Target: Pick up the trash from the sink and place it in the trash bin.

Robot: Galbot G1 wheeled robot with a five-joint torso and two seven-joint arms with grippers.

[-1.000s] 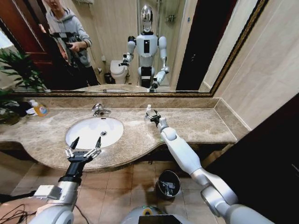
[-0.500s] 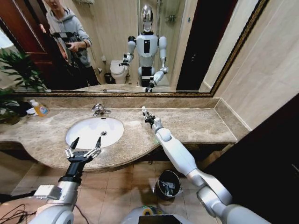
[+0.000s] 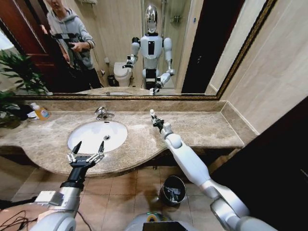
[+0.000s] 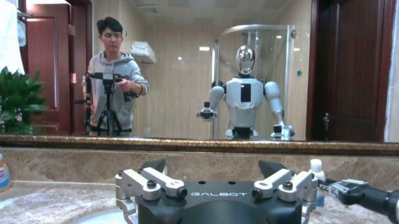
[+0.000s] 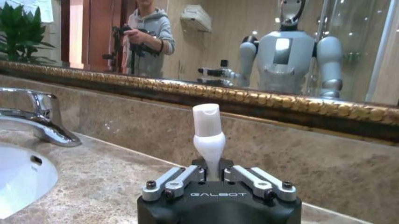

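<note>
The right gripper [image 3: 154, 118] is stretched out over the marble counter [image 3: 202, 126], off to the sink's [image 3: 86, 136] three o'clock side, and its jaws are pinched tight on the neck of a white tube [image 5: 208, 135]. The tube stands upright out of the fingers, long axis vertical, its flat cap on top; in the head view it shows as a small pale stub [image 3: 152, 113] just above the jaws. So the piece of trash is already in hand and clear of the basin.

What the next move turns on, I'd judge, is the trash bin [image 3: 173, 189]: it sits on the tiled floor below the counter edge, toward six o'clock from the gripper, right beneath that arm's forearm. The right arm is the nearer one by far.

The left gripper [image 3: 86, 155] hangs at the basin's front rim, about eight o'clock of the drain [image 3: 107, 137], fingers spread wide and holding nothing. The basin looks bare of loose bits from here.
</note>
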